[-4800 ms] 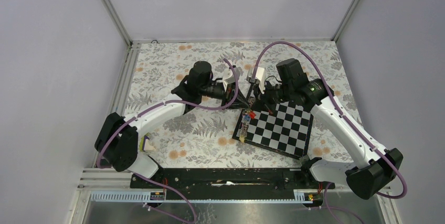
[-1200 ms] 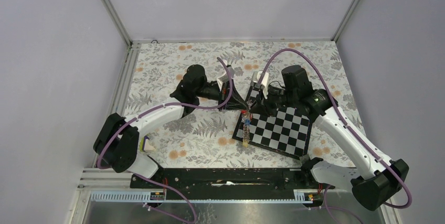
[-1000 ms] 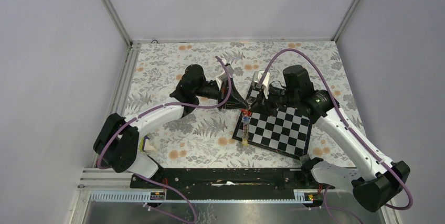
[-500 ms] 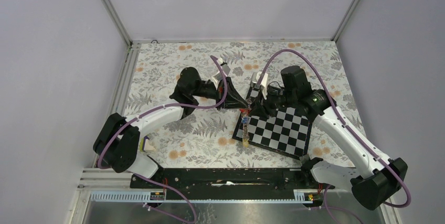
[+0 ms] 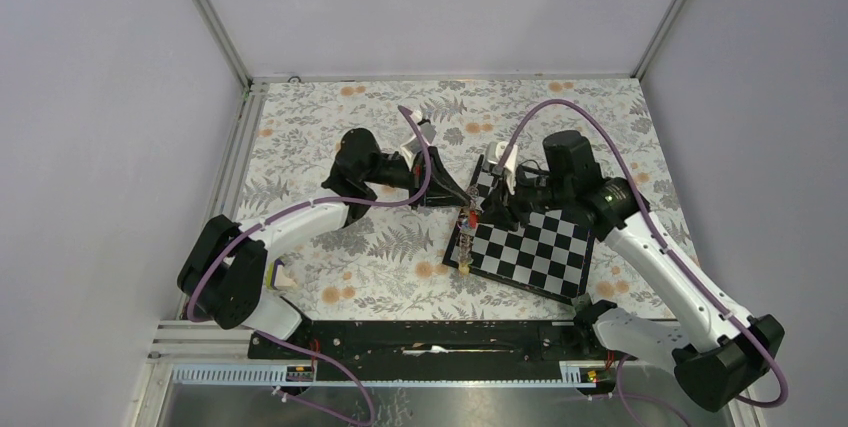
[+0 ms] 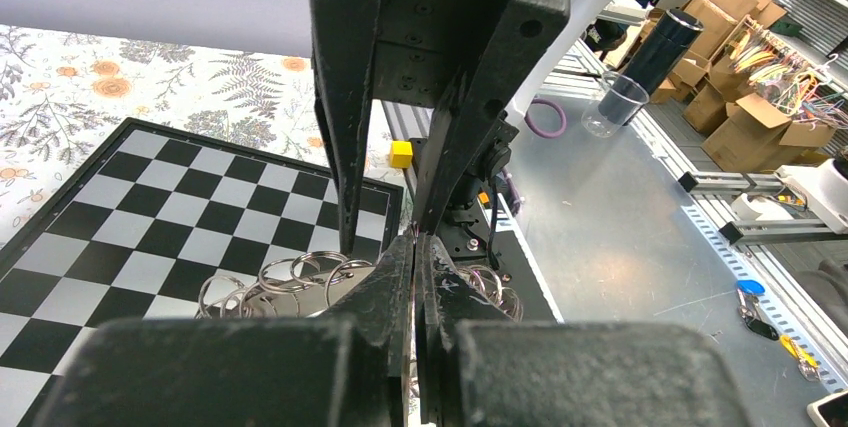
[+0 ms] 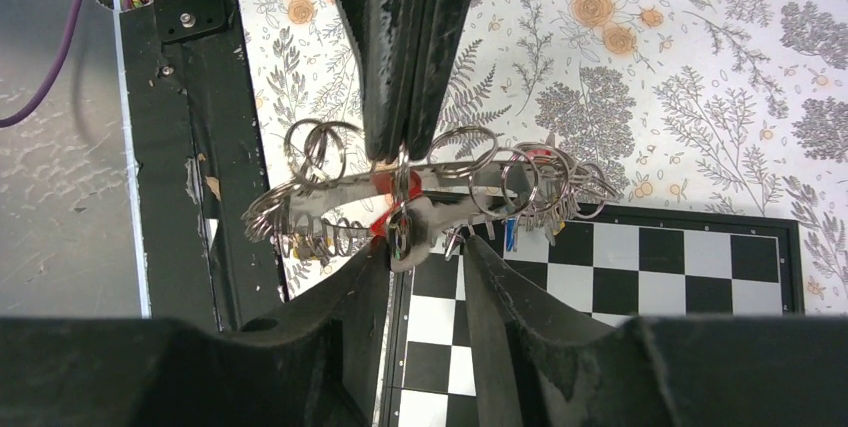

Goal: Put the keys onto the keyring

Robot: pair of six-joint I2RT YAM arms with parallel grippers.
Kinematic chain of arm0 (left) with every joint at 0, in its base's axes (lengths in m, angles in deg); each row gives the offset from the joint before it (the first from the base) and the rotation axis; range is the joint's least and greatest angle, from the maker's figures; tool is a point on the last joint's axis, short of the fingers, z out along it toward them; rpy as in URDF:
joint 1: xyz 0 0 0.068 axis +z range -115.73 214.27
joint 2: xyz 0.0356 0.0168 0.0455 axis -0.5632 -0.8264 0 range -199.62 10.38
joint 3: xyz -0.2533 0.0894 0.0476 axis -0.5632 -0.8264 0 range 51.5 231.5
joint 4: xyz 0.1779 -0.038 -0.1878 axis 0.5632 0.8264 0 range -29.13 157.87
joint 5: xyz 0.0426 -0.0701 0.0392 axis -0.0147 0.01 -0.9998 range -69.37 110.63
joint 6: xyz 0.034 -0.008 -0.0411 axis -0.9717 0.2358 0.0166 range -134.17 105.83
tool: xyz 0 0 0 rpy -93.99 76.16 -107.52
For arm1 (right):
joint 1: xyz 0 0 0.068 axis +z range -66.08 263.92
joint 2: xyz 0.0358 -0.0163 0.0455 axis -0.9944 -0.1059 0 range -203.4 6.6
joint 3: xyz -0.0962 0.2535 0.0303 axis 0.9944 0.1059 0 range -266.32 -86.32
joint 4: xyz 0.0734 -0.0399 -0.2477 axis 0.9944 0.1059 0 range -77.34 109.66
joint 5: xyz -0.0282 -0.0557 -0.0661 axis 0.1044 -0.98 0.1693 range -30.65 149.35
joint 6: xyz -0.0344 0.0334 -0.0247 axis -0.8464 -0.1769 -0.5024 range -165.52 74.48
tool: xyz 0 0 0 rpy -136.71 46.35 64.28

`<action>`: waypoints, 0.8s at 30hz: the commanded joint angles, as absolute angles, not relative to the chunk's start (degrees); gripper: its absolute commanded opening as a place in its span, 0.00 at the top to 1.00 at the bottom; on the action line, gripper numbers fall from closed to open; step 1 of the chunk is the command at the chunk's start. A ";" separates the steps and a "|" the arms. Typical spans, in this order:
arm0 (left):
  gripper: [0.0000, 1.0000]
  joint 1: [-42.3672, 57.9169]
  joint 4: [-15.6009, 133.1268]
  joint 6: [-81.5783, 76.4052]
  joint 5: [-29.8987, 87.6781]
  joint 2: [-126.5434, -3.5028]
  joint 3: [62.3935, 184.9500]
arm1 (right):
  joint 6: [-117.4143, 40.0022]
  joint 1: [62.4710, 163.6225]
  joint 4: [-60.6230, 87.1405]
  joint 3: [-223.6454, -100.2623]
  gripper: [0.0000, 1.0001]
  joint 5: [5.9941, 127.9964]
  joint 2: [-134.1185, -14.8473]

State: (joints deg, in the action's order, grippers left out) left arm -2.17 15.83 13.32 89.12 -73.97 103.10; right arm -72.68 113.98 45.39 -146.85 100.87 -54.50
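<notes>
Right now it's mid-threading, I'd say. L gripper (image 7: pixel 403 155) is clamped tight on the keyring (image 7: pixel 330 197), holding it in the air over the chessboard's (image 5: pixel 535 252) left edge, nr its far-left corner, about the middle of the table (image 5: pixel 330 137). R gripper (image 7: pixel 425 247) faces it from the board side, fingers parted w/ a clear gap. One of the small split rings (image 7: pixel 400 232) dangles between them w/ a red bit, but neither finger seems to press on it, so I read R as holding nothing.

Next move, prob: R closes on one of the keys (image 5: pixel 463 232) or its split ring, lines it up w/ the keyring's opening & slides it on, w/ L holding steady. Fiddly: thin metal, little room between the two sets of fingers.

From R wrist view the keyring shows edge-on: grey metal band crowded w/ split rings. Red, blue & yellow bits hang off it in a bunch; can't count them. Where the opening sits: can't tell.
</notes>
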 commanded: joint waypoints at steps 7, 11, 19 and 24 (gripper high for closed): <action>1.00 -1.48 10.33 13.87 91.22 -72.79 103.74 | -73.91 112.79 45.26 -148.63 0.59 102.16 -50.97; 1.00 -1.45 10.21 13.85 90.96 -72.59 103.08 | -73.36 112.84 45.16 -150.51 0.60 104.29 -52.66; 1.00 -1.50 10.10 13.78 90.69 -72.68 102.74 | -72.74 112.89 45.06 -152.06 0.62 108.28 -54.66; 1.00 -1.51 9.97 13.70 90.64 -72.81 102.76 | -72.81 112.89 45.05 -151.86 0.62 109.08 -54.41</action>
State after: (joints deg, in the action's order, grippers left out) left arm -1.74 15.02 13.45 89.99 -73.97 102.37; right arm -72.94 113.11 45.66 -149.39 106.38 -54.77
